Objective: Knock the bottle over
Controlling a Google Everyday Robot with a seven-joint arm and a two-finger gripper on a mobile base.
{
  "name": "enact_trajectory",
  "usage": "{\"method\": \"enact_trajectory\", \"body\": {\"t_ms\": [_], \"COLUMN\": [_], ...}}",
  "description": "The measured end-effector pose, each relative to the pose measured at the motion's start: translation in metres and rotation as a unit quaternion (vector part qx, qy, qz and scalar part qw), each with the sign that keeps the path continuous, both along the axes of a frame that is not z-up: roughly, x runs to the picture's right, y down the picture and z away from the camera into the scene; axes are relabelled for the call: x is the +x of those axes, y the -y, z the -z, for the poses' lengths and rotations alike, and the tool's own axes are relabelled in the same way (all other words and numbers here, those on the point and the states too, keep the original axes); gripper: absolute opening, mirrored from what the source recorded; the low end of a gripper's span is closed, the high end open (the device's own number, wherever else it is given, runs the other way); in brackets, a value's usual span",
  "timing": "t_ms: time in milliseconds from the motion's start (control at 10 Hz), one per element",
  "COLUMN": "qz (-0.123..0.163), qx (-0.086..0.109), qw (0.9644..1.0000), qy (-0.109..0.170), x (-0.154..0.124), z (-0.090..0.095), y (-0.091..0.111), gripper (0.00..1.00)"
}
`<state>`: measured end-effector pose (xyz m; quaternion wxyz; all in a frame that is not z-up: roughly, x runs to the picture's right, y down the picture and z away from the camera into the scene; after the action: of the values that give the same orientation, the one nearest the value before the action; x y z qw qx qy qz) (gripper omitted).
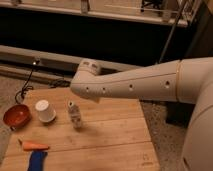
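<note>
The bottle [75, 114] is small, slim and pale with a whitish cap. It stands upright on the wooden table [115, 135], left of the middle, just right of a white paper cup [45, 111]. My white arm [130, 86] reaches in from the right, and its bent joint [86, 75] hangs above and slightly behind the bottle. My gripper is not in view; only the arm's segments show.
A red bowl [16, 116] sits at the table's left edge. An orange carrot [34, 146] lies at the front left, with a blue object [36, 161] just in front of it. A black cable [25, 87] lies on the floor behind.
</note>
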<state>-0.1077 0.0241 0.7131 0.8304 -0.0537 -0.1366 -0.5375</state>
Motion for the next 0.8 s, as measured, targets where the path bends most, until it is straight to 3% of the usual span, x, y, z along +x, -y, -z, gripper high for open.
{"method": "enact_trajectory", "body": {"t_ms": [400, 700, 800], "qz": [0.015, 0.012, 0.008], "qx": [0.012, 0.001, -0.012], "qw": [0.9997, 0.9996, 0.9994], "qy": [0.012, 0.026, 0.03], "x": [-0.002, -0.005, -0.006], "z": [0.012, 0.007, -0.003], "y": [0.005, 0.004, -0.001], "gripper": [0.8, 0.8, 0.78]}}
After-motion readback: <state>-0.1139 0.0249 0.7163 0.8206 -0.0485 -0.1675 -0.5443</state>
